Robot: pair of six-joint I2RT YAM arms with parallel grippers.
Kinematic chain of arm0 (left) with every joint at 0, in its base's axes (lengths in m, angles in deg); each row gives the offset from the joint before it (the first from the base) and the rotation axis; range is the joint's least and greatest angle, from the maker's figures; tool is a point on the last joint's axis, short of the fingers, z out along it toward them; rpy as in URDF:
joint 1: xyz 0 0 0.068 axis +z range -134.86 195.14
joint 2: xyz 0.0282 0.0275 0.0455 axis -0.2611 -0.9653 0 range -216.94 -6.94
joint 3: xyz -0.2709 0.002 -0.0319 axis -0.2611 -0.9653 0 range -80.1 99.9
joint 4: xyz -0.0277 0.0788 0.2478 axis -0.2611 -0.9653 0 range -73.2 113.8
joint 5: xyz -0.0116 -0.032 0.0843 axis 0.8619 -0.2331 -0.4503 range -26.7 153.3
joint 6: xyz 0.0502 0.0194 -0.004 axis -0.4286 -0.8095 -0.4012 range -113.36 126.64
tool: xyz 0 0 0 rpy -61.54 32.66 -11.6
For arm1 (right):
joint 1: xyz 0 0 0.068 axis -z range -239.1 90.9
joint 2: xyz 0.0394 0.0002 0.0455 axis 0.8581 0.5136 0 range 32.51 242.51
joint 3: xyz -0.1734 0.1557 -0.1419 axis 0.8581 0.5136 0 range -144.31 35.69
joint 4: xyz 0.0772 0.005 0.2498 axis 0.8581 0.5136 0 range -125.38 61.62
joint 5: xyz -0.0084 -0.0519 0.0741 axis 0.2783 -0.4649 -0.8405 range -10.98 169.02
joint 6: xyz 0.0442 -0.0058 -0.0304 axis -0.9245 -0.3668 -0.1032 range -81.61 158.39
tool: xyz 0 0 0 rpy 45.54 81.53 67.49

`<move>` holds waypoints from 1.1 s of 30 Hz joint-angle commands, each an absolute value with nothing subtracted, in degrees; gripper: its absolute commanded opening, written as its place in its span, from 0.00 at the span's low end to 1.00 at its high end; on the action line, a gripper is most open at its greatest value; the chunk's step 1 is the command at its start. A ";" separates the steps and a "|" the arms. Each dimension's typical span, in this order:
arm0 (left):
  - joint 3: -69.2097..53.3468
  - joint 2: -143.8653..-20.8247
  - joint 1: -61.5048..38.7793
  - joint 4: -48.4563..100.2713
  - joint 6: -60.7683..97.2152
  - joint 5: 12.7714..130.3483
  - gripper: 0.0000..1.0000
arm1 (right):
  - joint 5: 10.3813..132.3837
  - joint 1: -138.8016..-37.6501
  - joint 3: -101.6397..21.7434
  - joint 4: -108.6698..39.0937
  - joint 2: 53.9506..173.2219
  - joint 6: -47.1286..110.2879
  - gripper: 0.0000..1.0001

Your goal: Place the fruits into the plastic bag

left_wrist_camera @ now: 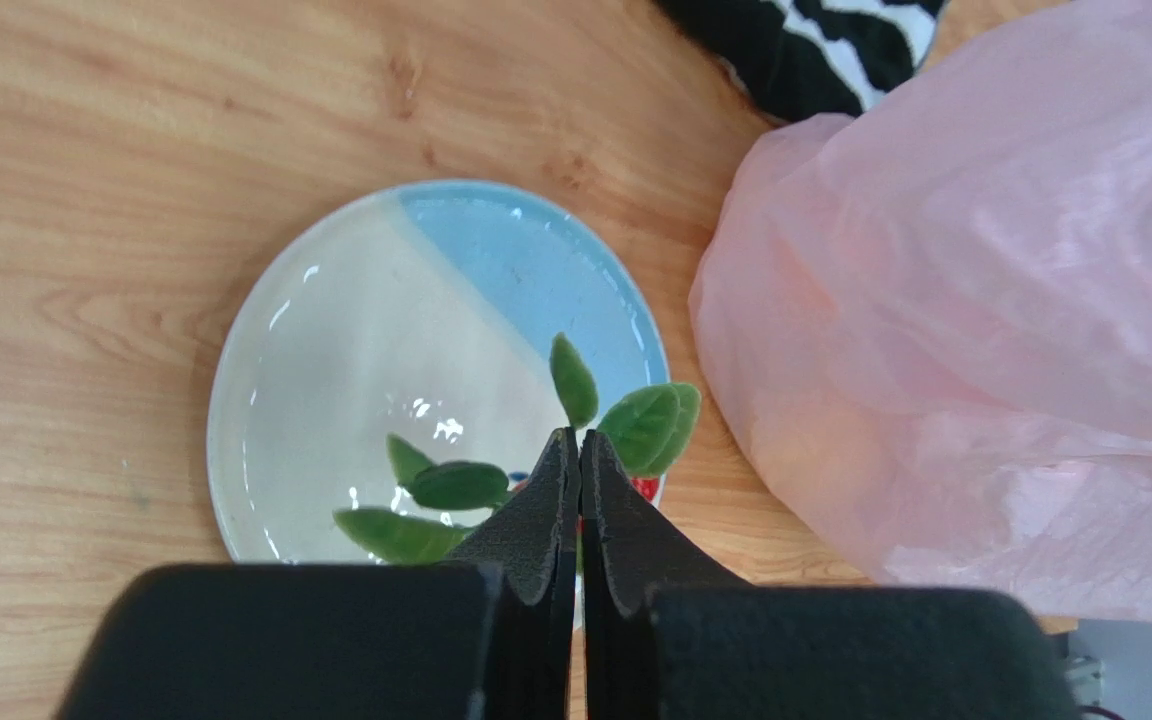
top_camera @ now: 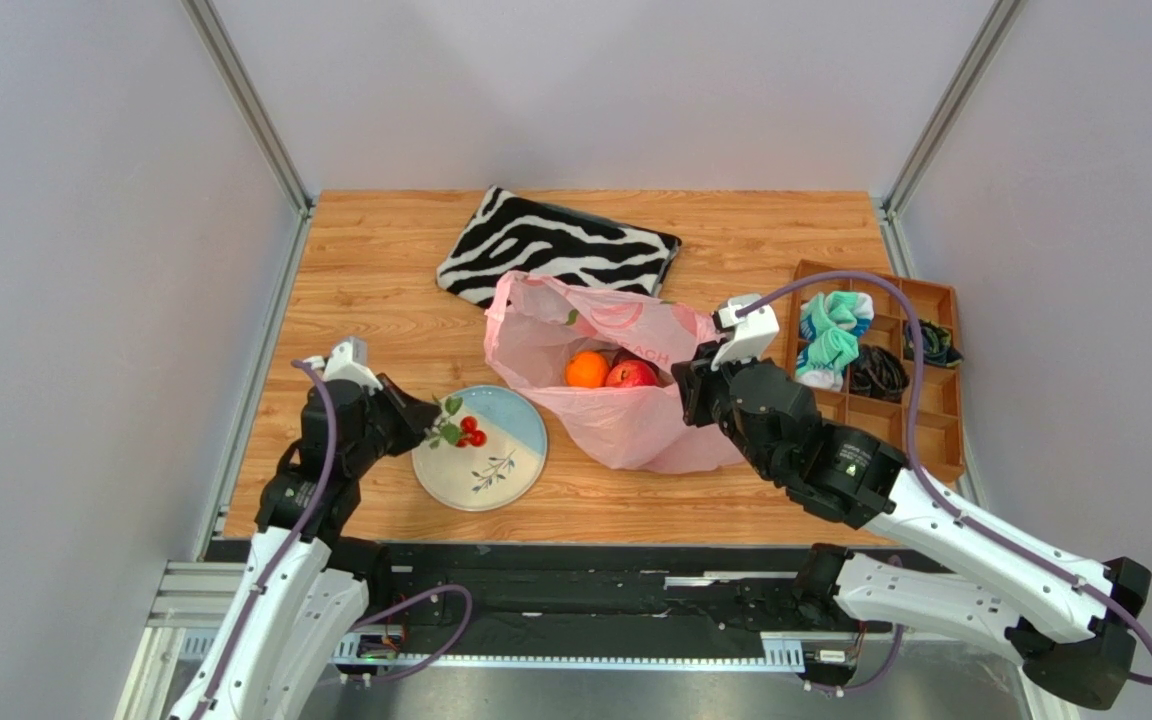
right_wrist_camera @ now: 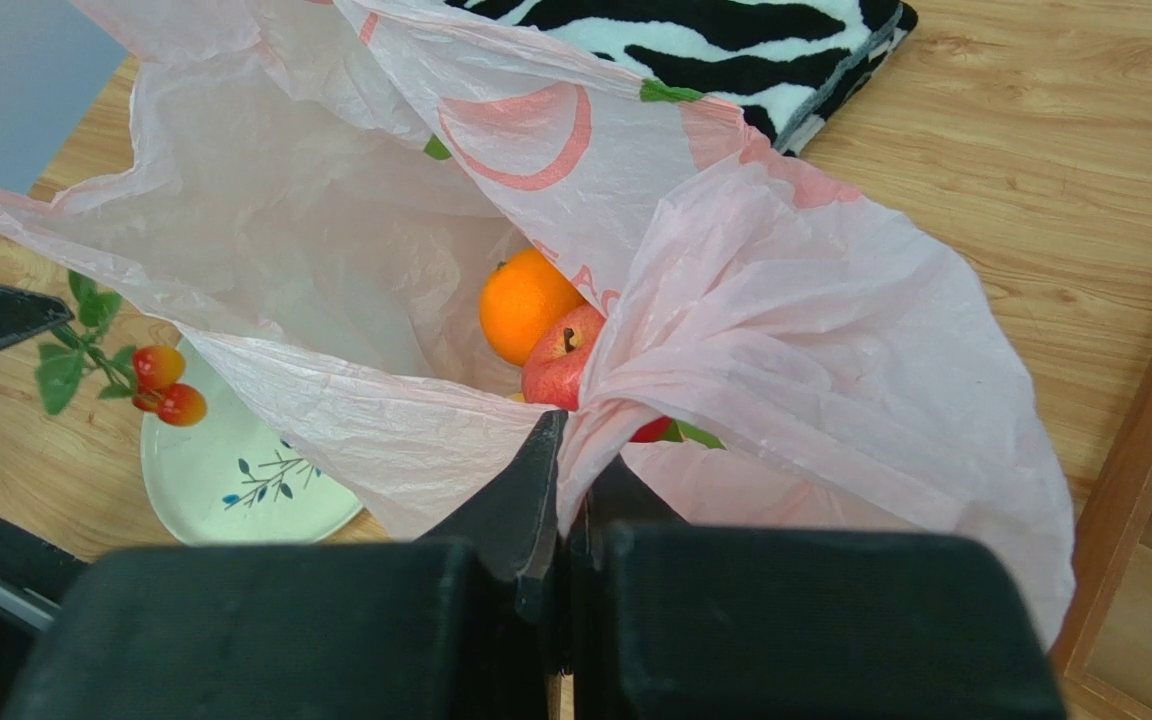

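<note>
The pink plastic bag [top_camera: 620,375] lies open mid-table; an orange [top_camera: 587,369] and a red apple [top_camera: 630,374] sit inside it. In the right wrist view the orange [right_wrist_camera: 525,303] and apple [right_wrist_camera: 567,360] show through the bag mouth [right_wrist_camera: 387,210]. My right gripper [top_camera: 690,384] is shut on the bag's rim [right_wrist_camera: 642,375] and holds it up. My left gripper [top_camera: 425,425] is shut on the leafy berry sprig [top_camera: 462,431], held over the blue-and-cream plate [top_camera: 515,465]. Its green leaves [left_wrist_camera: 642,425] stick out round my shut fingertips [left_wrist_camera: 555,465]. The sprig also shows in the right wrist view [right_wrist_camera: 162,387].
A zebra-striped folded towel lies behind the bag. A wooden divided tray [top_camera: 875,360] with cloth items stands at the right. The plate [left_wrist_camera: 342,375] lies left of the bag [left_wrist_camera: 988,300]. Metal frame posts edge the table.
</note>
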State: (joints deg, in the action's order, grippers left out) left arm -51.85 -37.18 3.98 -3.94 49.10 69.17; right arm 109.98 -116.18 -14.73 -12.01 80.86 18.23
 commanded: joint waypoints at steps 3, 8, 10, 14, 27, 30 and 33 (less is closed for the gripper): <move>-41.00 -37.96 3.97 -2.12 40.40 67.52 0.00 | 110.31 -116.23 -16.43 -12.89 79.35 17.30 0.00; -29.95 -40.16 3.97 -1.60 33.81 66.20 0.00 | 109.96 -116.23 -16.52 -13.32 79.61 17.39 0.00; -27.29 -41.73 3.97 0.41 32.05 66.64 0.00 | 109.79 -116.23 -16.52 -13.32 79.70 17.48 0.00; -20.09 -45.25 3.54 5.34 29.67 72.68 0.00 | 110.05 -116.23 -16.61 -13.24 79.53 17.74 0.00; -1.80 -63.97 -23.06 12.03 16.85 66.13 0.00 | 110.84 -116.23 -17.14 -12.27 79.61 18.00 0.00; 0.75 -70.12 -28.61 10.28 13.95 61.73 0.00 | 111.36 -116.23 -17.05 -11.74 79.09 17.91 0.00; 2.43 -75.57 -31.44 8.52 12.45 58.56 0.00 | 111.98 -116.23 -17.14 -11.04 78.56 18.00 0.00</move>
